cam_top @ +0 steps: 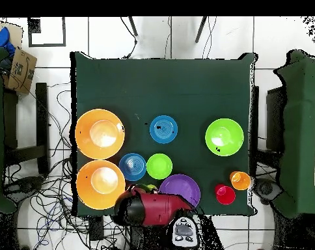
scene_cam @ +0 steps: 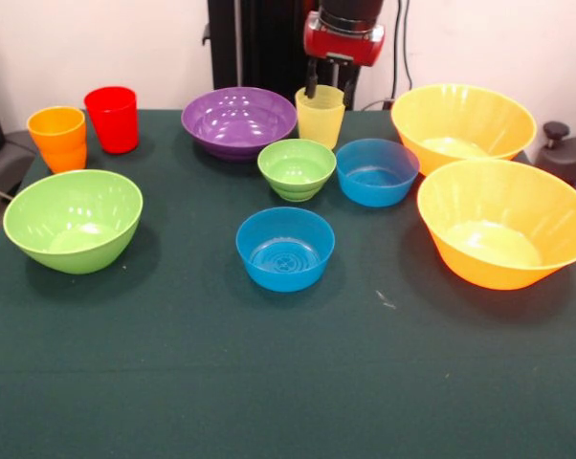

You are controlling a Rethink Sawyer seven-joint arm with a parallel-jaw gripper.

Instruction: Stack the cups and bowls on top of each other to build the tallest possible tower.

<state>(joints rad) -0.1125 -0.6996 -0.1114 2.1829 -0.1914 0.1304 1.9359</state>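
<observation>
Here, hand (scene_cam: 330,93) astride yellow cup's (scene_cam: 321,120) rim.

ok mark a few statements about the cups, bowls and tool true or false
1. The tool is at the yellow cup. True.
2. The red cup sits inside the purple bowl. False: it stands on the table beside the orange cup.
3. The small green bowl is between the purple bowl and a blue bowl. True.
4. The two large orange bowls are stacked. False: they sit side by side.
</observation>
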